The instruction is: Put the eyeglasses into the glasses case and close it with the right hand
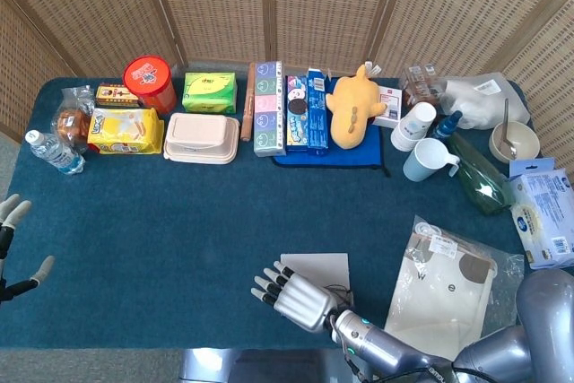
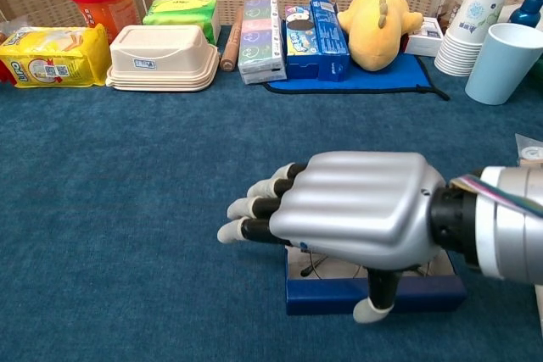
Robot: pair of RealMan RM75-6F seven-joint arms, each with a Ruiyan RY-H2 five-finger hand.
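Right hand (image 2: 356, 214) hovers palm-down over near edge of counter (image 2: 127, 209), fingers (image 2: 254, 208) stretched out and apart, thumb hanging in front of case wall — grasping nothing. Glasses case (image 2: 339, 292) lies open beneath hand, blue front wall showing, pale lid (image 1: 316, 266) flat behind. Eyeglasses (image 2: 307, 267) inside case, mostly hidden by hand, only sliver of wire frame visible. Left hand (image 1: 11, 248) at far left counter edge — fingers spread, released.

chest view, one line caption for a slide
Right hand, fingers spread, hovers over the open glasses case, hiding most of the eyeglasses inside.
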